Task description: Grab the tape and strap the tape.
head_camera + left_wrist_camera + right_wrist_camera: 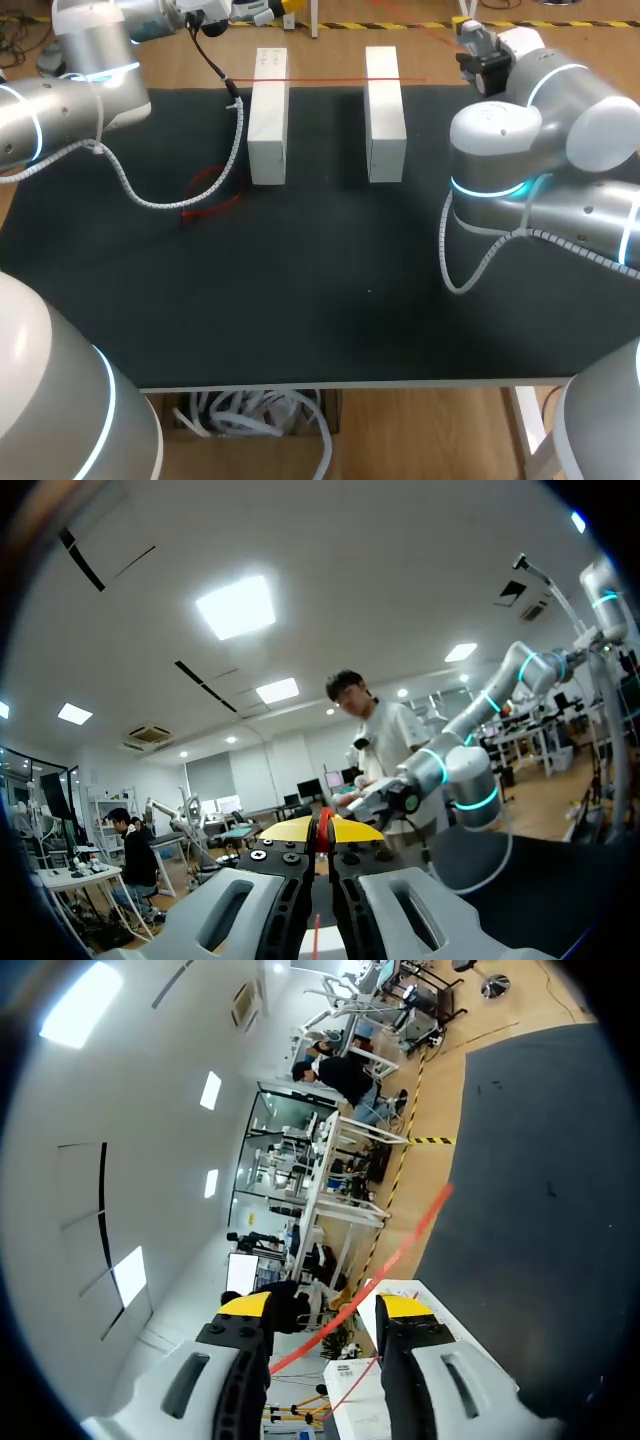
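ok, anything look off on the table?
A loose red tape loop lies curled and slack on the black mat beside the left white block, while a taut red tape strand stretches across that block and the right white block. Nothing else stands out.

— What is the table carrying right now?
— I see a black-topped table (300,310) filling most of the frame. Two white blocks stand on it in the upper middle, the left block (267,118) and the right block (384,112), side by side with a gap between them.
— Anything else on it?
— A loop of red tape (212,192) lies left of centre, just beside the left block's near end. A white coiled cable (140,195) sags onto the surface at the left.
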Controlling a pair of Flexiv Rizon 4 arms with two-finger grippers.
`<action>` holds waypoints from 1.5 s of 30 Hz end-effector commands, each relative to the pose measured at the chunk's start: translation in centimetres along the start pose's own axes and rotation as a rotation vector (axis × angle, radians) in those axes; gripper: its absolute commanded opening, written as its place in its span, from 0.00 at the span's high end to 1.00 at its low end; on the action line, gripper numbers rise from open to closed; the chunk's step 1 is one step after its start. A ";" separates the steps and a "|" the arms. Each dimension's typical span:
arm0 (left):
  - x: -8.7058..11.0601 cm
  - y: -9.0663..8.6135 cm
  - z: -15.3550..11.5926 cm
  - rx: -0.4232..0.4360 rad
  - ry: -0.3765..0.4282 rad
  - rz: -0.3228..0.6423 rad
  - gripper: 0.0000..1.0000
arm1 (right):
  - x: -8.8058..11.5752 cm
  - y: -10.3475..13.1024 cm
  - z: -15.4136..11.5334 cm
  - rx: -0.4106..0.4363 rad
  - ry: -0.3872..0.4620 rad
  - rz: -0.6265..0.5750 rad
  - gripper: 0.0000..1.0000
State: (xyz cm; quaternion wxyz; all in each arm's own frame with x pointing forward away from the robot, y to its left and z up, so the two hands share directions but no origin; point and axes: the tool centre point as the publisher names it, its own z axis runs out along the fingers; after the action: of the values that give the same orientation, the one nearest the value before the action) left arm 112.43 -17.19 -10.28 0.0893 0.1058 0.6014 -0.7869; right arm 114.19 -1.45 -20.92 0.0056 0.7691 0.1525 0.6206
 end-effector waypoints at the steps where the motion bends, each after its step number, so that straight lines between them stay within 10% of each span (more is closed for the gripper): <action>1: -0.1 0.2 0.0 0.004 0.001 0.002 1.00 | 0.0 -0.1 0.2 -0.004 -0.001 -0.003 0.65; 8: -0.1 0.2 0.0 0.004 0.001 0.002 1.00 | -0.1 0.0 0.2 -0.008 -0.003 -0.002 0.62; 12: -0.1 0.2 0.0 0.004 0.001 0.002 1.00 | -0.1 0.0 0.2 -0.009 -0.004 -0.002 1.00; 45: 0.3 0.1 0.4 -0.085 0.020 -0.062 1.00 | 0.1 0.0 -0.1 0.006 0.012 -0.030 1.00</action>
State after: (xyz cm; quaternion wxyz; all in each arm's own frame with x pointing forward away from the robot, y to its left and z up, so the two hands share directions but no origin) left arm 112.31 -17.37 -10.95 0.0818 0.1030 0.6115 -0.7802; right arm 114.09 -1.31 -20.89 0.0143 0.7658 0.1609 0.6225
